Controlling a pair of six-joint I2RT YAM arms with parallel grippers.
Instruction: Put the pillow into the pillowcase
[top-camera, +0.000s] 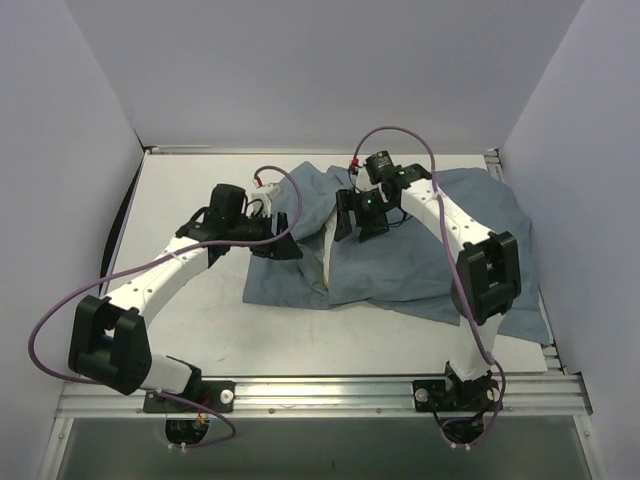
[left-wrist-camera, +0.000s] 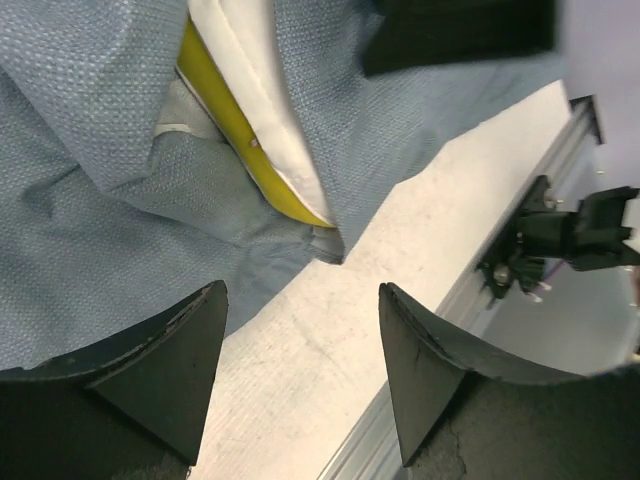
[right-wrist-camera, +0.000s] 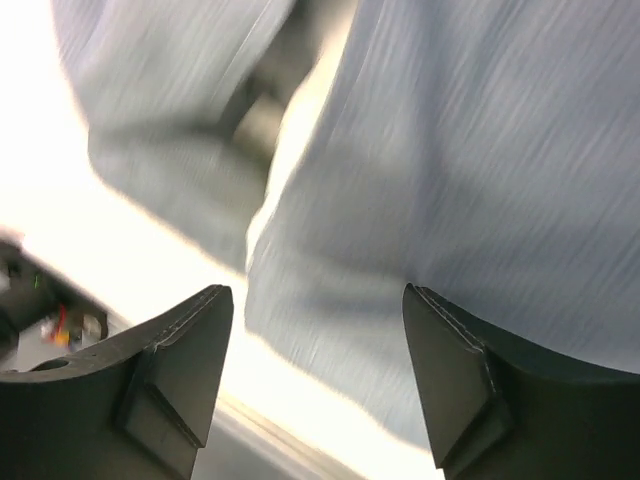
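The grey-blue pillowcase (top-camera: 400, 260) lies crumpled across the middle and right of the table. The pillow (top-camera: 325, 262) shows only as a thin white and yellow strip in a gap in the fabric. In the left wrist view its white face (left-wrist-camera: 250, 60) and yellow band (left-wrist-camera: 228, 110) lie between folds of the pillowcase (left-wrist-camera: 90, 200). My left gripper (top-camera: 283, 248) (left-wrist-camera: 302, 290) is open and empty, over the left part of the pillowcase. My right gripper (top-camera: 360, 228) (right-wrist-camera: 316, 292) is open and empty just above the pillowcase (right-wrist-camera: 460, 180); that view is blurred.
The white table (top-camera: 190, 190) has a metal rail (top-camera: 330, 390) along its near edge, with both arm bases bolted there. Grey walls close in the left, back and right. The right arm's base (left-wrist-camera: 575, 235) shows in the left wrist view.
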